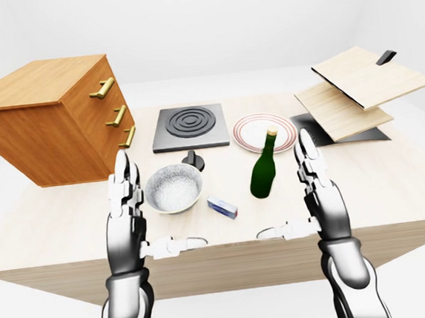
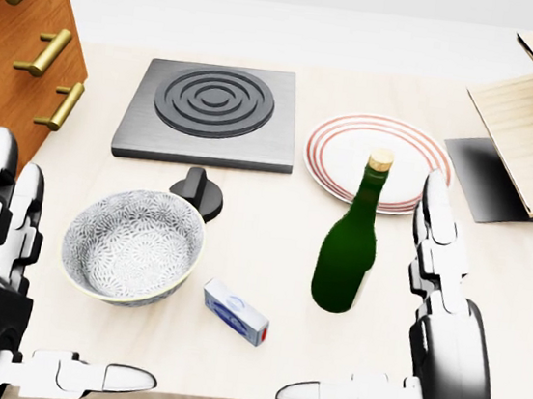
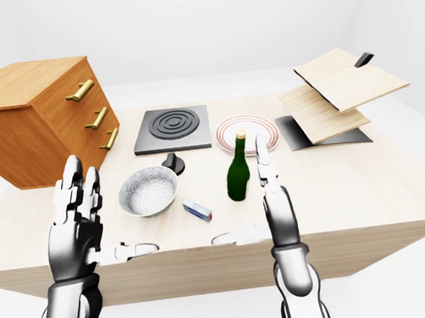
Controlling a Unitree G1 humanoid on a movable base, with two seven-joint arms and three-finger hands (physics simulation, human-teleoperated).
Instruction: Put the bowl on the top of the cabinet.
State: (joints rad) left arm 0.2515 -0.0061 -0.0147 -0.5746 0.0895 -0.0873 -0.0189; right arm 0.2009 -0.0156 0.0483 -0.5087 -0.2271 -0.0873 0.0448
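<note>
Round speckled bowl [image 2: 133,244], boxy wooden cabinet [image 1: 45,118], glossy green bottle [image 2: 348,250]

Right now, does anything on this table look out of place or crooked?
Yes. At the left-eye view's right, two wooden boards sit tilted and fanned over a dark mat, one apparently lifted off the table. The cabinet also stands skewed to the table's edge. The bowl, bottle and plate sit upright and unspilled.
</note>
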